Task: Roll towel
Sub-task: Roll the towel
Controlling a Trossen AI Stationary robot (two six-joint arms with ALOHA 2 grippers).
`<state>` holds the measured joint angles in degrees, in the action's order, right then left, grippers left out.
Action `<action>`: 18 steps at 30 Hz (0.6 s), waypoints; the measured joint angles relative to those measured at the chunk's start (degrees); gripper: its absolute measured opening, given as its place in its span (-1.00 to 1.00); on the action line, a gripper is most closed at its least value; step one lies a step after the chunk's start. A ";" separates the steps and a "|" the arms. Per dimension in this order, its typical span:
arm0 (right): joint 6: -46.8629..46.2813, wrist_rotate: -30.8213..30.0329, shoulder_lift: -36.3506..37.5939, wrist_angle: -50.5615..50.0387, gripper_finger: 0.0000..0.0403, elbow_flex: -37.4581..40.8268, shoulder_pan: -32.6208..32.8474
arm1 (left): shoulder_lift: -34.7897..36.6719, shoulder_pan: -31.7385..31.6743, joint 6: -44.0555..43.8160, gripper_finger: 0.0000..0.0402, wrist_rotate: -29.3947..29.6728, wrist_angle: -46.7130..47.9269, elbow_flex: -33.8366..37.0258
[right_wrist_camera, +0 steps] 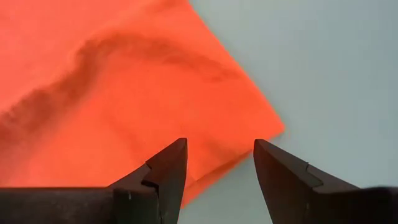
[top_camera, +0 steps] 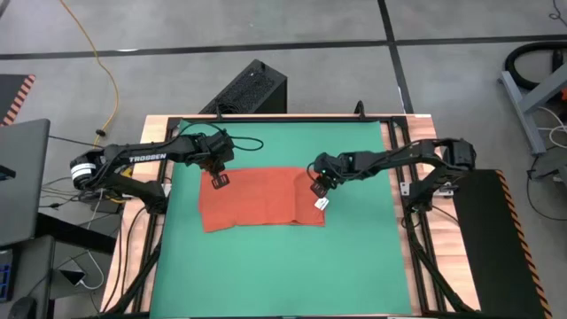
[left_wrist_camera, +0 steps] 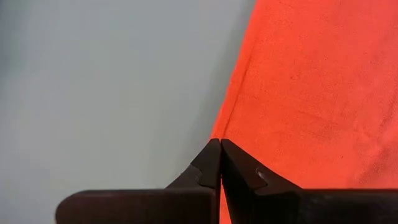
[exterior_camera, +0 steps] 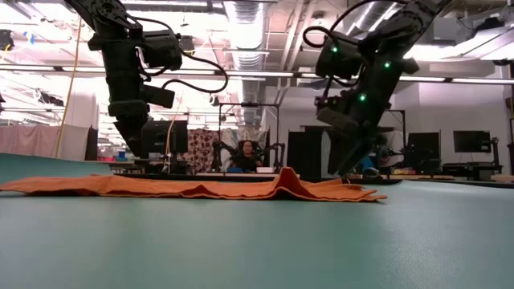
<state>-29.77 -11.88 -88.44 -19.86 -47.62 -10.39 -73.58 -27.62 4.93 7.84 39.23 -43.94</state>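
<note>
Towel: we see the towel (top_camera: 257, 198) lying flat on the green counter (top_camera: 354, 266), with one raised fold.
Left gripper: the left gripper (top_camera: 218, 180) is clenched, above the towel's far left corner.
Right gripper: the right gripper (top_camera: 317, 189) is released, above the far right corner.

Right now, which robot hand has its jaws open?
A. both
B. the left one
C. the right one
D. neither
C: the right gripper shows a clear gap between its jaws over a corner of the towel, while the left gripper has its jaws pressed together at the towel's edge.
</note>
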 joint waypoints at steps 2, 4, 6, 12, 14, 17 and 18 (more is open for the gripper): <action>-1.58 -0.26 0.00 0.22 0.03 0.00 0.50 | 0.00 0.00 -0.10 -1.00 0.00 -0.19 0.02; -3.02 -0.33 -0.67 0.26 0.03 -0.02 1.06 | 0.00 0.00 -0.13 -1.00 0.00 -0.23 0.02; -3.60 -1.03 -0.87 0.52 0.03 0.72 1.59 | 0.00 0.02 -0.39 -1.00 -0.05 -0.21 0.02; -5.96 -1.81 -0.85 5.76 0.03 4.35 2.13 | 0.00 0.04 -0.91 -1.00 -0.32 -0.22 0.02; -5.96 -1.79 -0.85 7.46 0.03 4.24 2.11 | 0.00 0.04 -1.03 -1.00 -0.33 -0.21 0.02; -5.94 -1.75 -0.87 8.20 0.00 4.24 2.19 | 0.00 0.04 -1.18 -1.00 -0.35 -0.21 0.04; -5.94 -1.72 -0.87 8.28 -0.02 4.24 2.21 | 0.00 0.04 -1.21 -1.00 -0.37 -0.21 0.04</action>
<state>-35.70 -13.60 -89.32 -11.58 -43.38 -8.19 -73.58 -27.57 3.72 7.46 39.03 -43.90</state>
